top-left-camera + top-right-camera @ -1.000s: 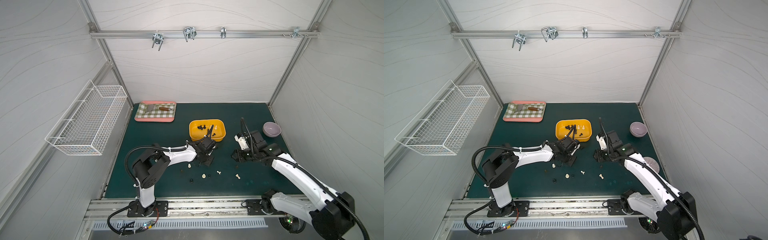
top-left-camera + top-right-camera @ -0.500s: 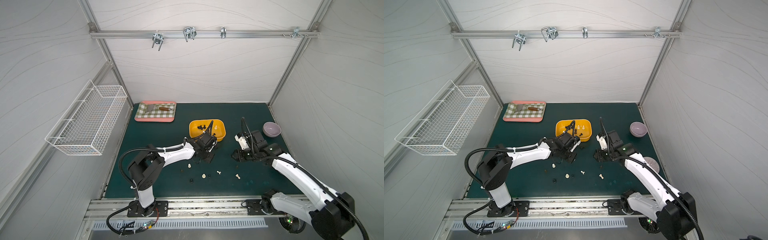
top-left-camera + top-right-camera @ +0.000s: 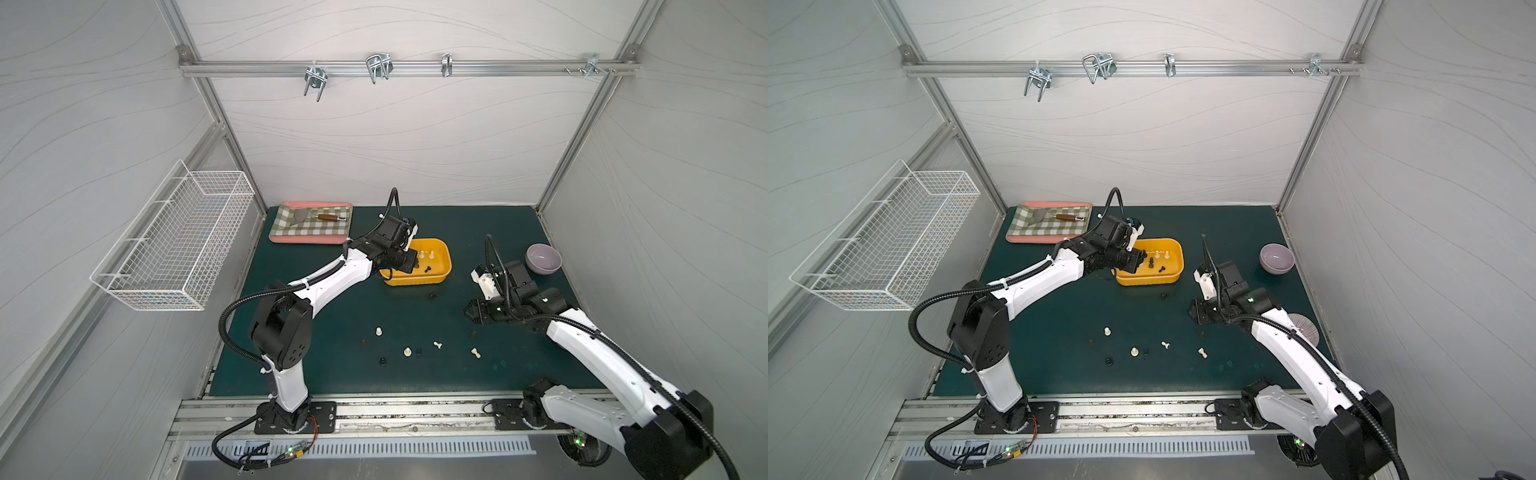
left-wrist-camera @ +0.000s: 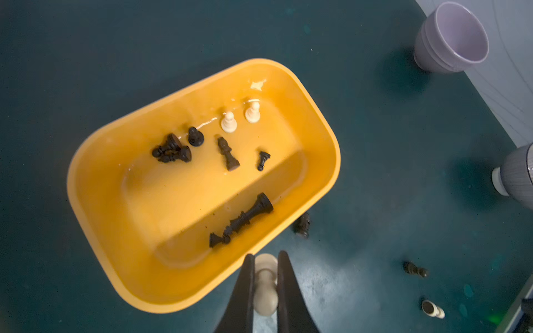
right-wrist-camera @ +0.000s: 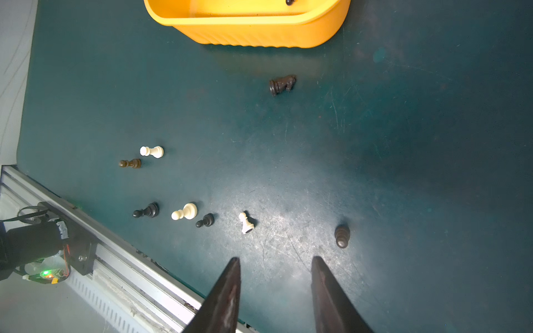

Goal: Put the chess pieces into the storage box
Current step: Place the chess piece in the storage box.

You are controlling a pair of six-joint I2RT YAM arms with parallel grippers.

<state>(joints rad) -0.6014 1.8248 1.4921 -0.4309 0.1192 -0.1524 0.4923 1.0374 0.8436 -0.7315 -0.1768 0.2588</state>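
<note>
The storage box (image 3: 441, 275) is a yellow-orange tub at mid-table, seen in both top views (image 3: 1177, 272). It holds several black chess pieces (image 4: 227, 154) and two cream ones (image 4: 229, 122). My left gripper (image 4: 266, 255) is shut on a cream chess piece (image 4: 265, 288) and hangs raised at the box's left end (image 3: 409, 264). My right gripper (image 5: 275, 258) is open and empty, low over the mat (image 3: 469, 311) to the right of the box. Loose pieces lie on the mat: cream (image 3: 378, 331), black (image 3: 382, 361), a dark knight (image 5: 282, 84), a brown pawn (image 5: 342, 235).
A pink-rimmed checkered tray (image 3: 309, 226) with a small trowel sits at the back left. A white wire basket (image 3: 174, 245) hangs on the left wall. A purple bowl (image 3: 542, 259) stands at the right, and a ribbed grey dish (image 3: 1304, 328) sits beside the right arm.
My left gripper has risen from the mat in front of the box and moved back over the box's left end, carrying the cream piece. The right arm has not moved.
</note>
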